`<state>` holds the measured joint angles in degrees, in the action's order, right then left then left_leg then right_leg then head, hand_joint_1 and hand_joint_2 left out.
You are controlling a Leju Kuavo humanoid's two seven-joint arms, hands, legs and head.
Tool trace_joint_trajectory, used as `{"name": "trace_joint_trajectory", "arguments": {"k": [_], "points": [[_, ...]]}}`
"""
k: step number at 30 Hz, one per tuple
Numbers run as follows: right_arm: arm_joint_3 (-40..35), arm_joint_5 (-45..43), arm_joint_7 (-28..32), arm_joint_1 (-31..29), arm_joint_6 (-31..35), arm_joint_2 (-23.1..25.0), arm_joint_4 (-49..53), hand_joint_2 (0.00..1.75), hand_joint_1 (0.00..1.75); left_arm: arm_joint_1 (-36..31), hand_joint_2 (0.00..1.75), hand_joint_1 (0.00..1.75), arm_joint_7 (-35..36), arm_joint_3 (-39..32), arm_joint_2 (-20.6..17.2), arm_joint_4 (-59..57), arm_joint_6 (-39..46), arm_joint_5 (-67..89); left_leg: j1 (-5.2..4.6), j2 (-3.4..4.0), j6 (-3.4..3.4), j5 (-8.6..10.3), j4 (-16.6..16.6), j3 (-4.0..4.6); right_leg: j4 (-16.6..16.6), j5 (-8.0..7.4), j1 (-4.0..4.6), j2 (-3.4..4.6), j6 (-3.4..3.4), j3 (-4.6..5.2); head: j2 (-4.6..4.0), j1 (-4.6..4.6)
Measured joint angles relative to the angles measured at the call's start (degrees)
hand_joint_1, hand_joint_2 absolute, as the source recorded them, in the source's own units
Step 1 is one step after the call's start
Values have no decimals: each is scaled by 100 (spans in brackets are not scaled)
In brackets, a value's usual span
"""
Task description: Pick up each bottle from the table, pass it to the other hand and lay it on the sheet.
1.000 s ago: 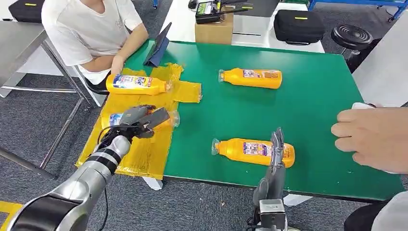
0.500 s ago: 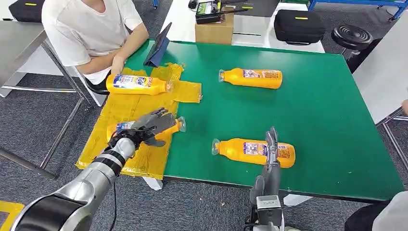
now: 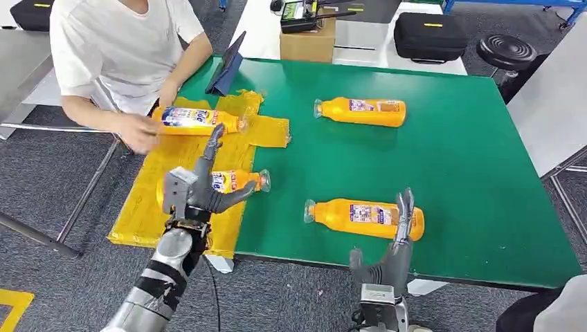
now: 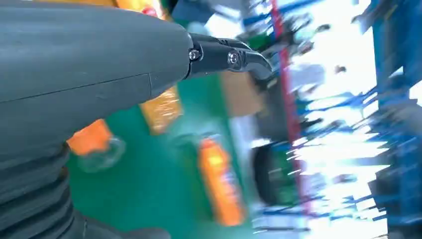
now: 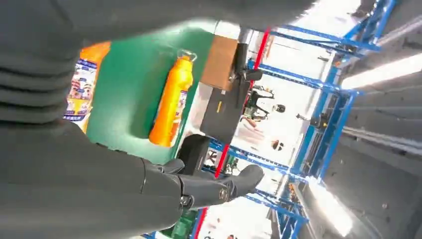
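Two orange bottles lie on the yellow sheet (image 3: 149,207): one (image 3: 197,120) at its far end, one (image 3: 237,181) near its right edge, cap toward the green table. My left hand (image 3: 201,188) is raised just in front of that nearer bottle, fingers spread, holding nothing. Two more orange bottles lie on the green table (image 3: 450,159): one (image 3: 361,112) far, one (image 3: 363,218) near the front edge, also seen in the right wrist view as a labelled bottle (image 5: 79,87). My right hand (image 3: 393,252) stands upright at the table's front edge by this bottle, open and empty.
A person in a white shirt sits at the far left; their hand (image 3: 138,133) reaches to the far bottle on the sheet. A tablet (image 3: 228,68) leans at the table's far left corner. A cardboard box (image 3: 308,43) stands behind the table.
My left hand rose from the bottle on the sheet and drew back, fingers spread. The person's hand at the right edge left the view. The seated person reached toward the far bottle.
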<state>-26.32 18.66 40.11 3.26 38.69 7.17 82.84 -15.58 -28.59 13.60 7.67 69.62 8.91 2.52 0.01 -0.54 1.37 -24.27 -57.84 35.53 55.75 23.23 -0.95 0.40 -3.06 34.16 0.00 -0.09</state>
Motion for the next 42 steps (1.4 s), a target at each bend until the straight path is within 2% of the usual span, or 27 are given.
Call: {"name": "trace_joint_trajectory", "arguments": {"k": [3, 6, 11, 16, 22, 25, 27, 30, 36, 42], "points": [[77, 375, -217, -8, -59, -37, -140, 175, 0, 281, 175, 0, -99, -9, 53, 619, 105, -485, 0, -1, 0, 0, 0, 1, 0, 0, 0, -1, 0, -2, 0, 0], [109, 1428, -693, -94, -59, -175, -453, 175, 0, 544, 175, 0, -107, -11, 59, 1195, 42, -926, 0, -1, 1, 1, 0, 0, -1, -1, 0, -1, -1, -2, 0, 0], [170, 1540, -760, -156, -59, -291, -721, 175, 0, 750, 175, 0, -101, -20, 61, 1693, 29, -991, 0, -4, 1, 2, 0, 0, 0, -1, 0, -1, -1, -3, 0, 0], [228, 3345, -2103, -365, -107, -615, -1253, 175, 0, 1075, 175, 0, 17, -33, 118, 2194, -174, -1590, -1, -5, 1, 1, 0, 1, -1, -1, -1, -2, -2, -4, 0, 0], [512, 3694, -2324, -695, -337, -962, -1976, 175, 0, 1475, 175, 0, 124, -55, 144, 2692, 316, -1109, -7, -7, 3, 0, 0, 4, -3, -2, -3, -3, -3, -2, 0, 0], [719, 3812, -2345, -947, -494, -1126, -2399, 175, 0, 1503, 175, 0, 91, -6, 129, 2723, 1138, -406, -7, -5, 3, 1, 0, 4, -2, -3, -3, -3, -4, 0, 0, -2], [789, 3897, -2319, -1185, -601, -1189, -2689, 175, 0, 1433, 175, 0, 85, 59, 127, 2698, 1378, -217, -6, -4, 7, 5, 0, 3, -2, -4, -2, -2, -4, 0, 0, 0], [811, 4105, -2387, -1462, -665, -1220, -3032, 175, 0, 1362, 175, 0, 201, 157, 125, 2642, 1500, -167, -6, -4, 8, 7, 0, 2, -2, -5, -2, -3, -4, -1, 0, 0], [765, 4890, -3220, -1708, -746, -1270, -3204, 175, 0, 1361, 175, 0, 496, 326, 118, 2574, 1622, -36, -6, -7, 7, 6, -1, 4, 0, -4, -2, -3, -4, -2, 0, 0], [730, 5056, -3392, -1818, -916, -1379, -3204, 175, 0, 1366, 175, 0, 542, 415, 101, 2574, 1644, 72, -8, -6, 9, 4, -1, 7, -1, -4, -3, -3, -4, -1, 0, -2]]}}
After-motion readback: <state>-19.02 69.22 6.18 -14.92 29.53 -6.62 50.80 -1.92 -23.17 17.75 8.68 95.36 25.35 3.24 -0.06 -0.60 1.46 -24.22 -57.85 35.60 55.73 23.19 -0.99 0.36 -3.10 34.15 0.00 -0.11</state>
